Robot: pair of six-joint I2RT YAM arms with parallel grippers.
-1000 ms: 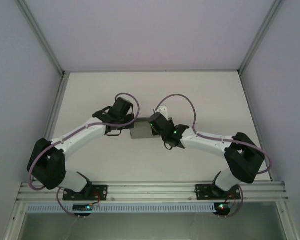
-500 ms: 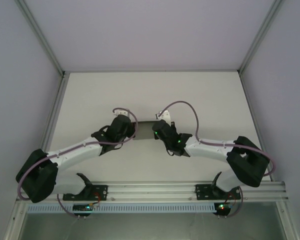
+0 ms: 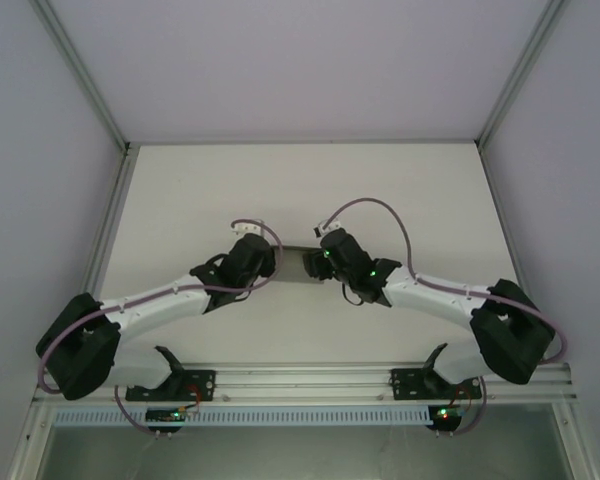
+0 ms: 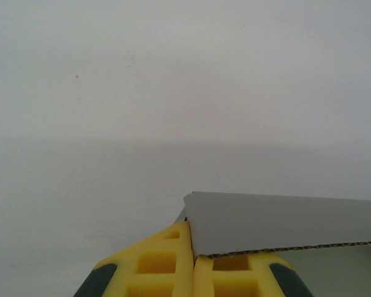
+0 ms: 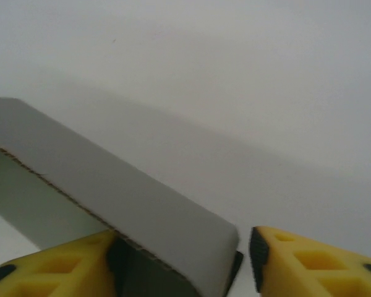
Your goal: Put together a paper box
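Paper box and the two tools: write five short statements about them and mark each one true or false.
1. The paper box sits between the left tool and the right tool. True.
2. The left tool's fingers are spread wide apart. False: they are pressed together at the box's corner.
3. A rounded end of the box lies between the right tool's open fingers. True.
4. The box is bright red. False: it is plain grey.
5. The box lies at the far edge of the table. False: it is near the table's middle.
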